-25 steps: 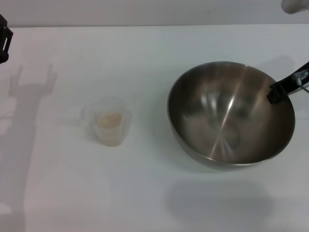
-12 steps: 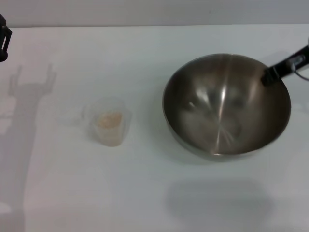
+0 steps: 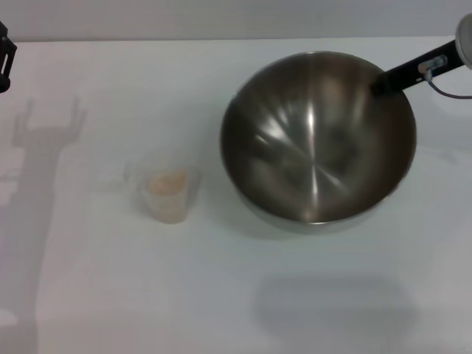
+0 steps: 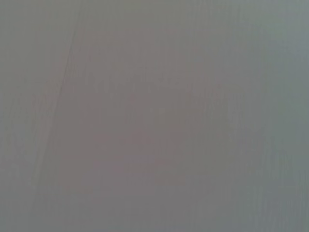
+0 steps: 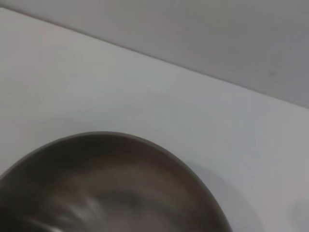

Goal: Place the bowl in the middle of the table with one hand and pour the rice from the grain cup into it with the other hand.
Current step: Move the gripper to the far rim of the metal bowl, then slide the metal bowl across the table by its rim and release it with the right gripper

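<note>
head view shows the right end effector (image 3: 385,80) clamped on the far right rim of the bowl (image 3: 317,140), tilted above the bench (image 3: 110,295). grain cup (image 3: 168,189) with rice (image 3: 166,182) stands left of it; left end effector (image 3: 4,59) sits at the far-left edge, grip state unclear.

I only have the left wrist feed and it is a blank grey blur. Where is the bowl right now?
Observer: The bowl is lifted off the table, right of centre.
Operator: Which arm has it?
Observer: The right gripper grips the far right rim, one finger reaching inside the bowl.
Operator: And the grain cup?
Observer: The grain cup stands upright on the table to the left of the bowl, apart from it, with the rice inside.
Operator: Where is my left gripper?
Observer: The left gripper shows only at the far left edge of the head view, well away from the cup; I cannot tell its fingers' state.
</note>
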`<state>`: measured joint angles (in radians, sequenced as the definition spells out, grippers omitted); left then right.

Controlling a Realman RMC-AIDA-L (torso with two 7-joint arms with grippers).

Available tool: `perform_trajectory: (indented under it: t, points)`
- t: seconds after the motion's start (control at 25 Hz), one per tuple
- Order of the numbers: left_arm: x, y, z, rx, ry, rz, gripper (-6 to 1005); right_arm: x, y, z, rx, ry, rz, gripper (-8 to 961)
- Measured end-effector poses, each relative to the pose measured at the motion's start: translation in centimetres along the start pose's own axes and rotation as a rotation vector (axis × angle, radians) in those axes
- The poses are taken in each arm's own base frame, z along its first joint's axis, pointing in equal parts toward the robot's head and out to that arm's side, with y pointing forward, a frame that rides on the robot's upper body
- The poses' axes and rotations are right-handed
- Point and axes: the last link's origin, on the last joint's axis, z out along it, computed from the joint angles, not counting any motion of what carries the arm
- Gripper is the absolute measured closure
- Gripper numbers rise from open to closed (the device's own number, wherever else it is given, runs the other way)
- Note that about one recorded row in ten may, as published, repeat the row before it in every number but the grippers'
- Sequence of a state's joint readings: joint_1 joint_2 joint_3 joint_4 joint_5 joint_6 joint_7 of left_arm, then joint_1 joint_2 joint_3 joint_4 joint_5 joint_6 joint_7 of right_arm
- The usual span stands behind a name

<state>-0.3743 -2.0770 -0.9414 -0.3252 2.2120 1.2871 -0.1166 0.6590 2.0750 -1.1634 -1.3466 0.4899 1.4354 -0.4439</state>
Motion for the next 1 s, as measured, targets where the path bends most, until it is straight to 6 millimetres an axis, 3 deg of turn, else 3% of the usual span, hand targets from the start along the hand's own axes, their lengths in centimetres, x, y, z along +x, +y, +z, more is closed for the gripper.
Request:
perform_trajectory:
  t: [0.24, 0.56, 1.0]
  points:
    - [0.0, 0.0, 0.0, -0.003, 0.002, 0.000, 191, -0.5, 0.8, 0.3, -0.060, -0.047, -0.020, 934]
    - [0.1, 0.1, -0.1, -0.006, 0.006, 0.001, 191, 0.3, 1.6, 2.6, -0.089, 0.006, -0.032, 932]
    - [0.0, 0.3, -0.3, -0.012, 0.005, -0.002, 191, 0.7, 1.5, 3.1, -0.083, 0.023, -0.023, 916]
